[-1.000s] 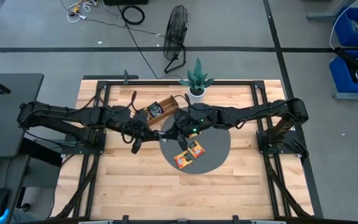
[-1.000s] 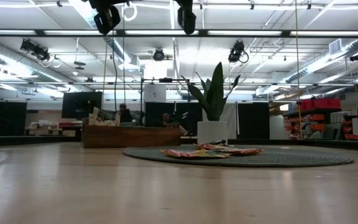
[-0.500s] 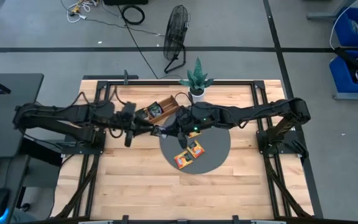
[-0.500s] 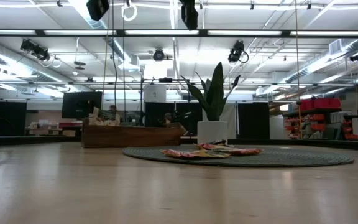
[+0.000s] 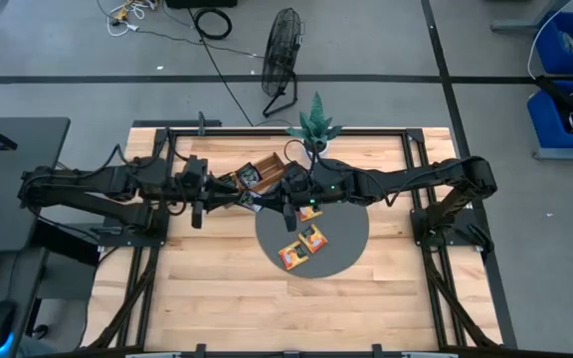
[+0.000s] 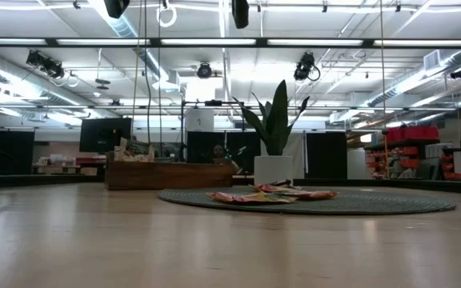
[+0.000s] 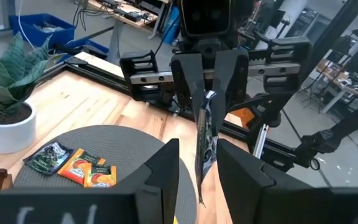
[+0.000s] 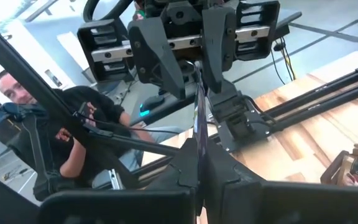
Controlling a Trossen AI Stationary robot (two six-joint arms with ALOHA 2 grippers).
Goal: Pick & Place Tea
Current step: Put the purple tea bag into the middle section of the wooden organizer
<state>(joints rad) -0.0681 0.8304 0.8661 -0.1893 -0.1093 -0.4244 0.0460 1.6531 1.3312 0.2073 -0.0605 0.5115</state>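
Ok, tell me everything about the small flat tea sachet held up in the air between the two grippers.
The small flat tea sachet shows edge-on: a thin, slightly crinkled packet, dark with pale glints, foil-like by its look. It hangs upright in the air above the round grey mat. The right gripper is shut on one end of it. Its other end lies between the open fingers of the left gripper, with a gap visible on both sides. Its printing cannot be read.

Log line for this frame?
phase: handover above mat | right gripper: shut on sachet | left gripper: open, fingers either side of sachet | tray: beside mat
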